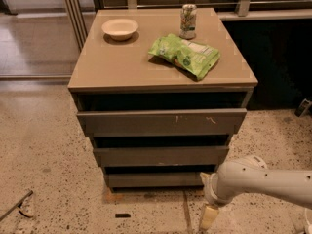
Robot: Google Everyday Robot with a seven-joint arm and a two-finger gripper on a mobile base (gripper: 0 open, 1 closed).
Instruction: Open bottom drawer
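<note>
The bottom drawer (156,180) is the lowest, narrowest grey-brown front of the tan-topped cabinet (97,67), plain and without a handle. It sits nearly flush under the middle front (161,156) and the scratched top front (161,123). My white arm comes in from the right, low to the floor. My gripper (207,217) hangs near the floor, just right of and below the bottom drawer's right corner, apart from it.
On the cabinet top stand a pale bowl (120,28), a drink can (188,21) and a green snack bag (185,54). Speckled floor lies in front, with a small dark object (122,215) and a thin tool (17,206) at the left.
</note>
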